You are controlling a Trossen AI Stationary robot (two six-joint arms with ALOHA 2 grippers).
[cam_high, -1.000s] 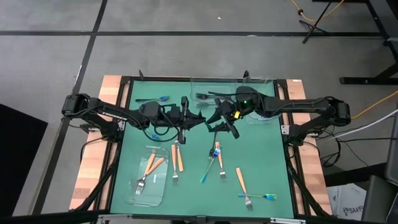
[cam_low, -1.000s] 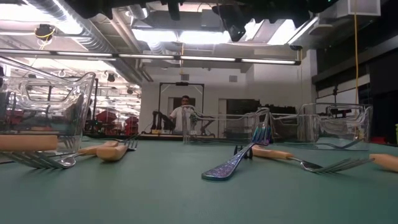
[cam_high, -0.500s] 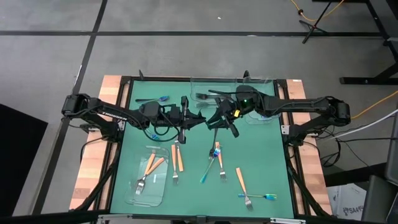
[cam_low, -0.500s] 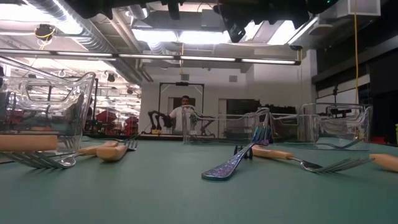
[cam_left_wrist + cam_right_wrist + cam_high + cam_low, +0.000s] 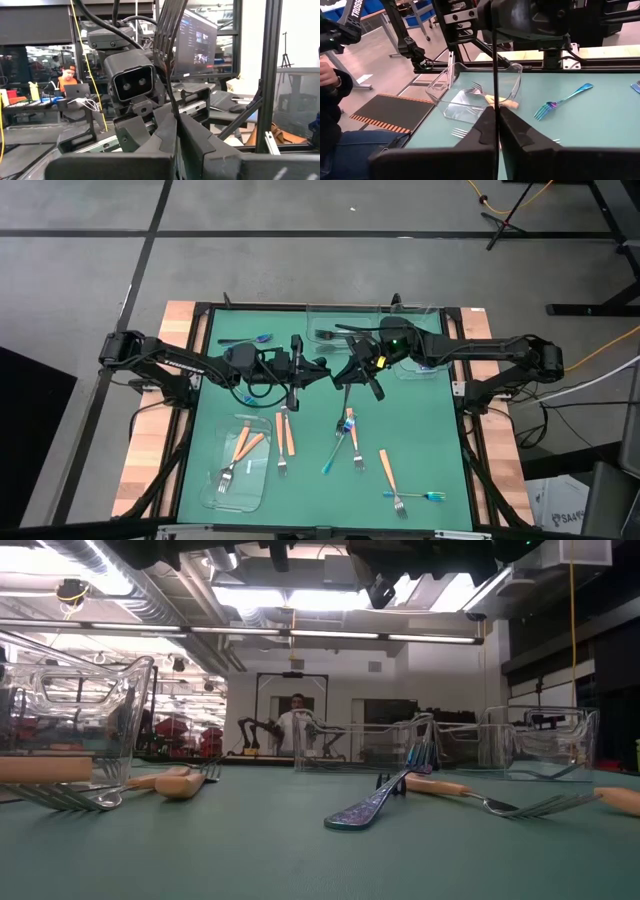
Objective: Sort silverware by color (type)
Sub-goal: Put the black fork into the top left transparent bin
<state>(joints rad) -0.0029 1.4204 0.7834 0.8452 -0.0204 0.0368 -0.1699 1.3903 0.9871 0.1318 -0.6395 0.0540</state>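
Note:
A black fork (image 5: 166,30) stands in the air over the middle of the green mat (image 5: 430,440), tines up, with both grippers on it. My left gripper (image 5: 322,370) reaches in from the left and my right gripper (image 5: 344,376) from the right; both are shut on the fork. Orange-handled forks (image 5: 285,432) and iridescent blue forks (image 5: 334,457) lie flat on the mat nearer the front edge. More orange-handled forks lie in the near-left clear tray (image 5: 225,490). My left gripper pinches the black fork's handle (image 5: 173,107) between its two fingers, coming in level from the table's left, across the fork. The tines stand above the fingers and the fork is clear of the mat. My right gripper pinches the fork's thin handle (image 5: 495,102) between its two fingers, slanting down from the table's right, across the handle. The handle runs up from its fingers toward the left gripper, clear of the mat.
A clear tray (image 5: 318,315) with black forks stands at the far edge, and another clear tray (image 5: 425,372) lies under the right arm. A blue piece (image 5: 263,338) and a black one (image 5: 233,340) lie far left. A blue fork (image 5: 415,496) and an orange-handled piece (image 5: 387,465) lie near right.
My right gripper has shut on the black fork's handle while my left gripper kept its hold. Neither arm nor the fork has shifted noticeably.

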